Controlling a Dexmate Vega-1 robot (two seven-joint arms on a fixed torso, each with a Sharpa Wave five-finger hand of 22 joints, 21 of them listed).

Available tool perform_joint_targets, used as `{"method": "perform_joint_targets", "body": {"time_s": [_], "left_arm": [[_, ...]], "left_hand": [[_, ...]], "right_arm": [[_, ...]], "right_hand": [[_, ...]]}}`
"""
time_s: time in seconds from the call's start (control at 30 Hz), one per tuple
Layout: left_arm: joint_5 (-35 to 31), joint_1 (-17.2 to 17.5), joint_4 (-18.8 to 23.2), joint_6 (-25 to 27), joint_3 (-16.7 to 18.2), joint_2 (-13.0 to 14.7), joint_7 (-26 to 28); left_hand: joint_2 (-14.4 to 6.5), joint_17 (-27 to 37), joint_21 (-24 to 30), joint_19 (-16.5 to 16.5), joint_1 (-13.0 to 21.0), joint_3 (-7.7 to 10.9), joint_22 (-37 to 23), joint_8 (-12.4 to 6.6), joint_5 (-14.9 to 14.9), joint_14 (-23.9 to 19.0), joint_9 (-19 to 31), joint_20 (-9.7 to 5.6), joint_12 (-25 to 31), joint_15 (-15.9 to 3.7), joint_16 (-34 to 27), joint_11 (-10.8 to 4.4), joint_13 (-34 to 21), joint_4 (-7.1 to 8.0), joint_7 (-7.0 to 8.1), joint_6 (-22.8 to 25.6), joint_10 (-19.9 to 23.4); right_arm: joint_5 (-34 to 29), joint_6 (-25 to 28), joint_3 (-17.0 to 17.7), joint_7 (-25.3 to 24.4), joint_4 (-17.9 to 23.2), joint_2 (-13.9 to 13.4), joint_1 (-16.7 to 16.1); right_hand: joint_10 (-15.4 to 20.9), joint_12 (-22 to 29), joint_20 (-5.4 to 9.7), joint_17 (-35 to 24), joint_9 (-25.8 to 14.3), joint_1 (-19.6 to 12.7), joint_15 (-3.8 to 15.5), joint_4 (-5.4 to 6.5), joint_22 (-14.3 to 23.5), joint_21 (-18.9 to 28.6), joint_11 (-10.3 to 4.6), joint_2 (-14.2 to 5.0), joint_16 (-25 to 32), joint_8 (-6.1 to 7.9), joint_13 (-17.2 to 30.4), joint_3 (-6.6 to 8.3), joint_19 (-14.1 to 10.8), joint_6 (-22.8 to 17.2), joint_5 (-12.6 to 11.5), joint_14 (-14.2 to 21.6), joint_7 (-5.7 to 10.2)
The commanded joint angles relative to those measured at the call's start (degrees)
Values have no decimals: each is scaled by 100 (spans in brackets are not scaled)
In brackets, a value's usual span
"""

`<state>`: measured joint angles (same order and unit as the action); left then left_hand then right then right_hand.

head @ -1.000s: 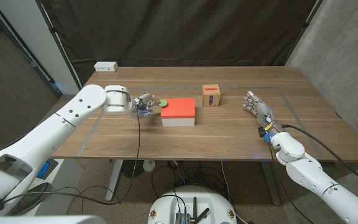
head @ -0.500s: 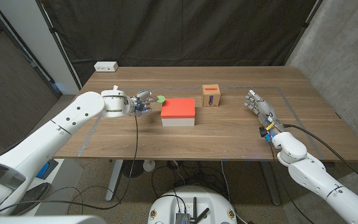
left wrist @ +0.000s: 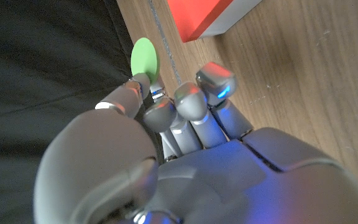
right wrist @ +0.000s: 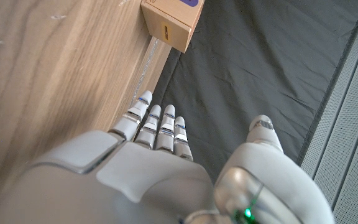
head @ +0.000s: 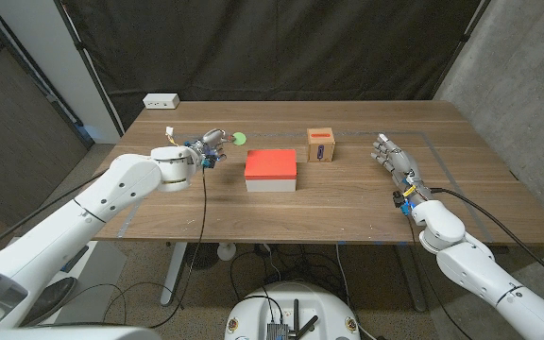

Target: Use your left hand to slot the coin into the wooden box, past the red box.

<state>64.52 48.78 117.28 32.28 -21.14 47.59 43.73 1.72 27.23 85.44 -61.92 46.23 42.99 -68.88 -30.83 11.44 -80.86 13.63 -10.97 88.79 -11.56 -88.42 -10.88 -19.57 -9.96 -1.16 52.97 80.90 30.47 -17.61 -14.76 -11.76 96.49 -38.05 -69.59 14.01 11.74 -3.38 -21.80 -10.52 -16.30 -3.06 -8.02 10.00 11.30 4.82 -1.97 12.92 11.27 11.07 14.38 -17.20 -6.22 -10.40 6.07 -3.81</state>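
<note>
So the left hand (head: 212, 144) has pulled back and lifted compared with a second ago. Back then it sat right up against the red box's (head: 271, 164) left edge, with the coin (head: 239, 138) almost touching the box's far-left corner. Half a second ago it was already a bit further left and further away, and now it's clearly apart from the box, over the table (head: 348, 212) to the box's far left. The forearm has swung too, so it now comes in at a steeper angle from the lower left.

The coin is green and round, and it's pinched at the fingertips (left wrist: 140, 79). In the left wrist view you can see it (left wrist: 144, 58) sticking out past them, edge held between the thumb and a finger, the other fingers curled in beside it.

The wooden box (head: 321, 145) hasn't budged, still on the far right side of the red box, slot side facing the camera. Red box same spot too.

The right hand (head: 394, 161) looks the same as before, out on the right side of the table, fingers straight and spread a little, holding nothing. In its own wrist view the wooden box (right wrist: 169, 22) is out past its fingertips (right wrist: 156, 115).

White block (head: 161, 99) at the far left corner, unchanged.
</note>
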Motion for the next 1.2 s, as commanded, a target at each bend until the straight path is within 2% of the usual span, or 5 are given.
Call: {"method": "perform_joint_targets", "body": {"time_s": [0.03, 0.23, 0.53, 0.83, 1.2], "left_arm": [[-1462, 280, 94, -758, -59, -109, -509], [-2095, 284, -75, -1214, -81, -181, -1001], [-3382, 193, -157, -1539, -290, -287, -1133], [-4202, 21, -7, -1188, -404, -267, -1337], [-5713, -686, 197, -480, -1025, -156, -1819]], "left_hand": [[-32, 2, 54, 35, 33, 31, -29, -4, 30, -7, 30, -123, 12, -16, -16, -8, -41, -7, -19, -26, -21], [-71, -14, 126, 56, 37, 56, -101, 2, 37, 4, 64, -120, 5, -21, -15, -22, -167, 2, 8, -82, -53], [-98, 98, 202, 94, 64, 90, -128, 3, 46, -23, 57, -121, 5, -19, -75, -20, -258, -5, 22, -86, -36], [-107, 136, 272, 121, 70, 114, -162, -17, 46, -22, 59, -118, -3, -17, -78, -5, -338, -4, 27, -69, -39], [-99, 231, 313, 139, 49, 130, -180, -33, 47, -54, 67, -119, 2, -15, -131, -2, -393, 5, 42, -59, -28]], "right_arm": [[-129, -188, 40, -314, 269, 196, -249], [-222, -242, 50, -449, 403, 274, -390], [-290, -242, 45, -548, 545, 366, -495], [-268, -227, 72, -585, 634, 412, -586], [-221, -375, 100, -563, 649, 498, -713]], "right_hand": [[68, -1, -25, -9, -12, 4, -12, -13, 19, 23, -8, 14, 29, 2, 11, -9, -26, -41, 2, 62, 15], [73, -2, -27, -8, -12, 5, -19, -14, 19, 24, -9, 13, 29, 3, 12, -9, -28, -45, 2, 65, 16], [83, 0, -25, -6, -12, 5, -16, -15, 19, 24, -20, 12, 29, 3, 13, -9, -30, -49, 1, 66, 14], [82, -5, -23, -4, -12, 6, -14, -16, 19, 24, -14, 10, 29, 1, 14, -9, -33, -48, 0, 66, 15], [88, -6, -23, -2, -13, 5, -14, -17, 19, 23, -9, 9, 30, 4, 15, -8, -33, -59, -1, 71, 21]]}}
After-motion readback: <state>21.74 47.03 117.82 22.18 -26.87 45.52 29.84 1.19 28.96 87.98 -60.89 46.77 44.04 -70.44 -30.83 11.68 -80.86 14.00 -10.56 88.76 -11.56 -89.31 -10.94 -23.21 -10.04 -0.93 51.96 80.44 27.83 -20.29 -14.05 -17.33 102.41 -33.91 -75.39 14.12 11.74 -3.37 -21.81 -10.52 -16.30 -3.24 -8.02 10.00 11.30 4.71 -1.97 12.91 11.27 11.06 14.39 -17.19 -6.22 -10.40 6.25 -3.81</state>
